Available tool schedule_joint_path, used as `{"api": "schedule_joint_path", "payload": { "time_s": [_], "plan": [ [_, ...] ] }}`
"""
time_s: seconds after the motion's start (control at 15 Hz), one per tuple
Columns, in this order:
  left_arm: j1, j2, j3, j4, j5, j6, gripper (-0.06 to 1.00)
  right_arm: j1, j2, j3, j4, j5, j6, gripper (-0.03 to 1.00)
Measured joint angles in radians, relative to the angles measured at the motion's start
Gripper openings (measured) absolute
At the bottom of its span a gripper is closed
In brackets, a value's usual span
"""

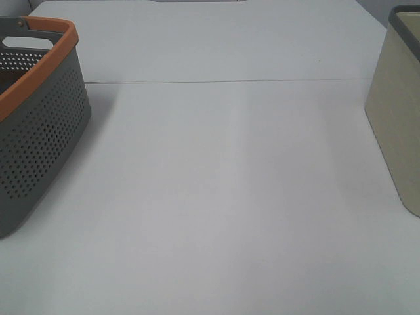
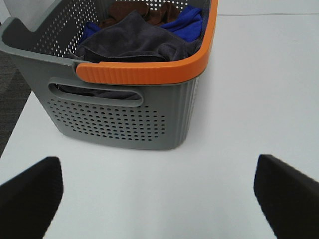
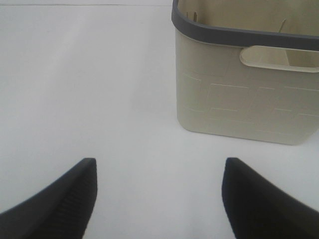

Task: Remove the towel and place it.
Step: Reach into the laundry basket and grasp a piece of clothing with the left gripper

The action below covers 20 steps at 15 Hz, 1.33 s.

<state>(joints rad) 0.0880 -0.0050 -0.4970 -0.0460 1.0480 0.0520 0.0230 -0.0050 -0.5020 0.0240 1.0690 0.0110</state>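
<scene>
White table [image 1: 216, 197], thin seam [image 1: 230, 81] across it, dark floor [image 2: 7, 99] beside

The basket [image 2: 114, 122] is grey, hole-dotted, orange-rimmed; the towel [image 2: 134, 42] is dark charcoal; a second cloth [image 2: 192, 20] is blue, a third cloth [image 2: 149, 12] brown; the bin [image 3: 239, 99] is cream, faintly gridded, grey-rimmed; the table [image 1: 223, 197] is white.

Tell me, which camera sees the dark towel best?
The left wrist view. There the towel lies on top of the other cloths in the basket, in plain sight. The exterior high view shows mostly the basket's outside, so the towel is hidden. The right wrist view shows just the beige bin.
</scene>
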Motion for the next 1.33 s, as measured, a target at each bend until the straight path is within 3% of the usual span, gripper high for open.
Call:
{"api": "schedule_joint_path", "payload": {
  "time_s": [1.0,1.07,1.13,1.33],
  "plan": [
    [0.000,0.035,-0.020,-0.008,0.006,0.000,0.98,0.000,0.000,0.000,0.000,0.000,0.000,0.63],
    [0.000,0.092,-0.060,-0.007,0.015,0.001,0.98,0.000,0.000,0.000,0.000,0.000,0.000,0.63],
    [0.000,0.251,-0.188,-0.006,0.043,0.069,0.98,0.000,0.000,0.000,0.000,0.000,0.000,0.63],
    [0.000,0.486,-0.395,-0.007,0.087,0.218,0.98,0.000,0.000,0.000,0.000,0.000,0.000,0.63]
  ]
}}
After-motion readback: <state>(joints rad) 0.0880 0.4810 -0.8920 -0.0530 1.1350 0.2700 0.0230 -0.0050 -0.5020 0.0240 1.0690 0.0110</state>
